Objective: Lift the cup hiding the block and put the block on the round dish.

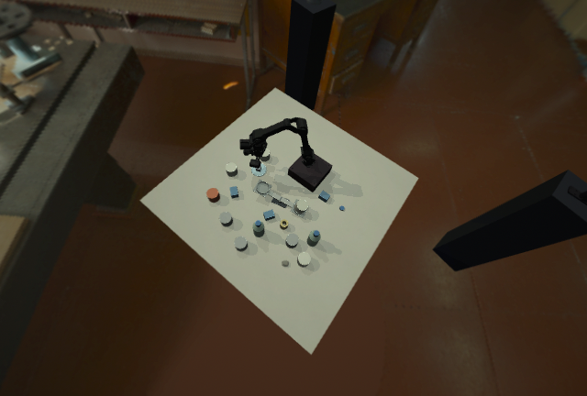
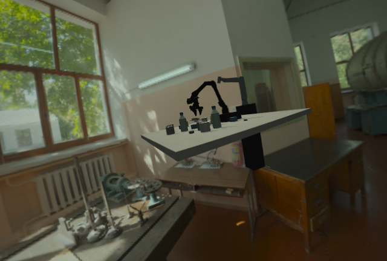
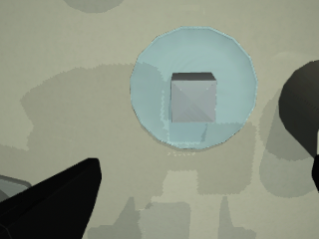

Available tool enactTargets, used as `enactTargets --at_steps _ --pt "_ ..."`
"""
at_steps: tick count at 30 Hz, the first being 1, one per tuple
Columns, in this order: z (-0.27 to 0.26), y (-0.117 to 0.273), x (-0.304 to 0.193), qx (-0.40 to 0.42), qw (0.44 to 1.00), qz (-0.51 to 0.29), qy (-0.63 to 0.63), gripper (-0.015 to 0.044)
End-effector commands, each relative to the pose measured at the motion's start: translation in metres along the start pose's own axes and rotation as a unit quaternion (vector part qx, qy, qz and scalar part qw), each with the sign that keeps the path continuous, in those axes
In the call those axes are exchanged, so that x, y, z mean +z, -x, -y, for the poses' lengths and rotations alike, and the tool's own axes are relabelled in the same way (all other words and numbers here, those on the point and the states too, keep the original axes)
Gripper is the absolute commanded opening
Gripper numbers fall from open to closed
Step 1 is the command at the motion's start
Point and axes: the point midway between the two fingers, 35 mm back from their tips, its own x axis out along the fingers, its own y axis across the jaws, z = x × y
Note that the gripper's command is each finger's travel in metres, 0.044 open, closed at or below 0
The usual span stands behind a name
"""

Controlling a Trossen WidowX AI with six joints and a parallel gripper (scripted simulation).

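1 grey block (image 3: 193,98) sits on 1 round dish (image 3: 193,88); end effector (image 3: 199,226) wide, empty above.

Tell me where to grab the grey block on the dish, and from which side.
Take the grey block by two opposite flat side faces, coming straight down. It sits flat on the round dish with space all round, and the open tool is already above.
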Motion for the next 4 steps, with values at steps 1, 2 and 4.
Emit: enactTargets --at_steps 1,2,4 --pt "-0.0006 0.0128 0.0013 0.003 1.0 0.005 0.0 0.044" --pt "-0.0006 0.0128 0.0013 0.003 1.0 0.005 0.0 0.044" --pt "-0.0006 0.0128 0.0013 0.003 1.0 0.005 0.0 0.044"
